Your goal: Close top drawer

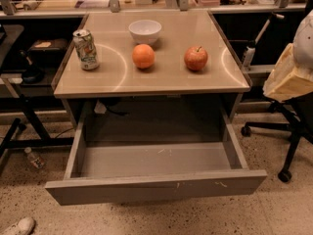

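Observation:
The top drawer (156,189) is a wide shallow grey metal drawer under the tan tabletop (161,80). It is pulled far out toward me and its tray shows nothing inside. Its flat handleless front carries small pale scratches. My gripper (292,77) shows as a white and cream shape at the right edge, higher than the tabletop. It is to the right of the table, above the drawer, and touches neither.
On the tabletop stand a drink can (86,49), a white bowl (145,31), an orange (144,56) and a red apple (195,58). A wheeled chair base (286,146) is at the right. A dark stand (22,126), a bottle (34,158) and a shoe (17,226) are at the left.

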